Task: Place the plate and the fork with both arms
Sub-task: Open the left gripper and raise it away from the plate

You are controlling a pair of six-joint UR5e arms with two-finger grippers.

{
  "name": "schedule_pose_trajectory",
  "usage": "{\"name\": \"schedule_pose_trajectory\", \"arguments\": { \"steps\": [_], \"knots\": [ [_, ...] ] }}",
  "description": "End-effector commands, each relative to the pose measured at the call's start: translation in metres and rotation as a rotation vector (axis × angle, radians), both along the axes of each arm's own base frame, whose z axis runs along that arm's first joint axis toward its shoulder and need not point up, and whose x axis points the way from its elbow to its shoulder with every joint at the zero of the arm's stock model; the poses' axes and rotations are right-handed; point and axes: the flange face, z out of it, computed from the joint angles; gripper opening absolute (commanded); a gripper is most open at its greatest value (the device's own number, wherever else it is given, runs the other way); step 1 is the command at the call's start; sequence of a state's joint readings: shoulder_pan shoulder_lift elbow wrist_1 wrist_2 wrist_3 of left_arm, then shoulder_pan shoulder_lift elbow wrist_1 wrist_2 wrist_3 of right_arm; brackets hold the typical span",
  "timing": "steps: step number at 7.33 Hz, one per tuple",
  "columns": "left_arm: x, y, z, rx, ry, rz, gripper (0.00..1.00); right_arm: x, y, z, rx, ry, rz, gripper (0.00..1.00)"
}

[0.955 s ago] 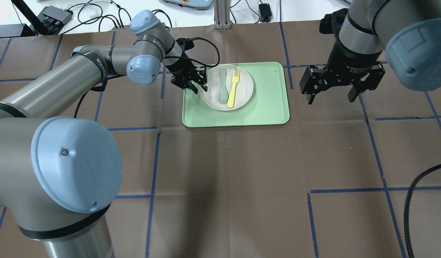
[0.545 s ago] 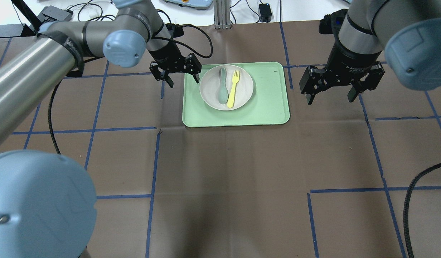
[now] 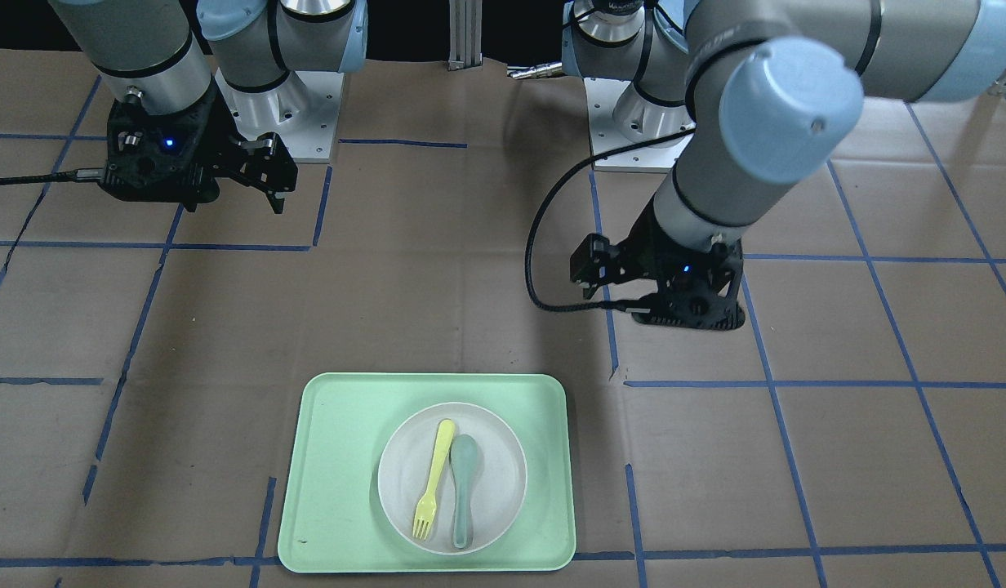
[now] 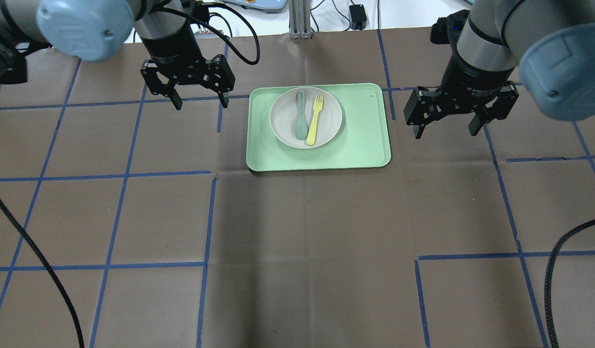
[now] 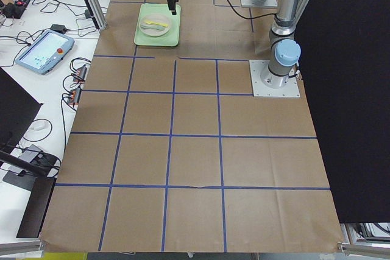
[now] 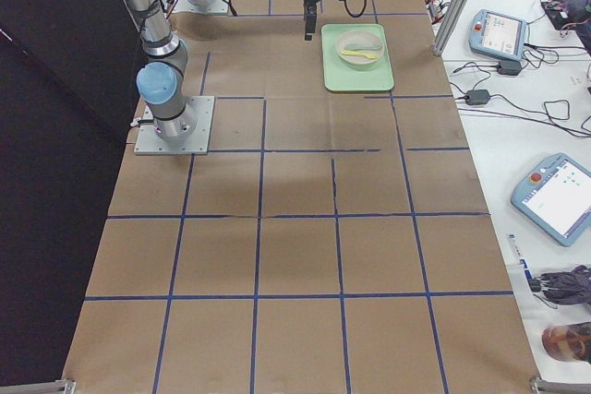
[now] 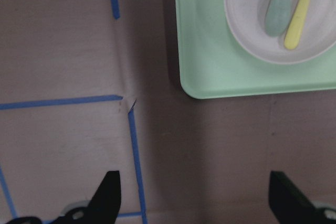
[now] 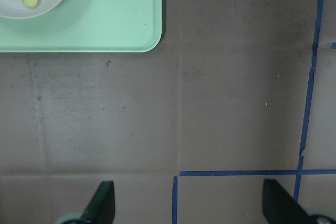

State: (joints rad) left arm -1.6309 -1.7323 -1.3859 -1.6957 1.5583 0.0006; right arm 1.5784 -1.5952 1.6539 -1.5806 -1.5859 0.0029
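Plate (image 4: 281, 118) on green tray (image 4: 360, 142) at far centre of table, fork (image 4: 315, 121) in plate just right of spoon (image 4: 300, 121), left gripper (image 4: 201, 105) left of tray, jaws wide, right gripper (image 4: 445, 134) right of tray, jaws wide

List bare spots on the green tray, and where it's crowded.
Free: on the rectangular light-green tray, the floor between the round off-white plate and the rim nearest the right gripper; a narrower strip between plate and robot-side rim. Crowded: the plate, with pale-yellow plastic fork and grey-green spoon side by side.
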Motion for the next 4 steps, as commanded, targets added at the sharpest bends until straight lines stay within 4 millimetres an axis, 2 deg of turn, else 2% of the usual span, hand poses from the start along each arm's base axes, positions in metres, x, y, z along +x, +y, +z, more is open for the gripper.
{"name": "schedule_pose_trajectory", "arguments": {
  "steps": [1, 2, 3, 4],
  "knots": [
    [0.019, 0.029, 0.032, -0.015, -0.014, 0.025, 1.0, 0.0, -0.001, 0.001, -0.009, 0.003, 0.0, 1.0],
    [0.021, 0.022, 0.018, 0.014, -0.014, 0.028, 1.0, 0.0, -0.002, 0.001, -0.012, 0.003, 0.003, 1.0],
    [0.021, 0.027, 0.004, 0.075, -0.018, 0.031, 1.0, 0.0, -0.01, -0.001, -0.021, 0.005, -0.003, 1.0],
    [0.017, 0.043, 0.005, 0.1, -0.022, 0.037, 1.0, 0.004, -0.022, -0.009, -0.04, 0.003, 0.0, 1.0]
  ]
}}
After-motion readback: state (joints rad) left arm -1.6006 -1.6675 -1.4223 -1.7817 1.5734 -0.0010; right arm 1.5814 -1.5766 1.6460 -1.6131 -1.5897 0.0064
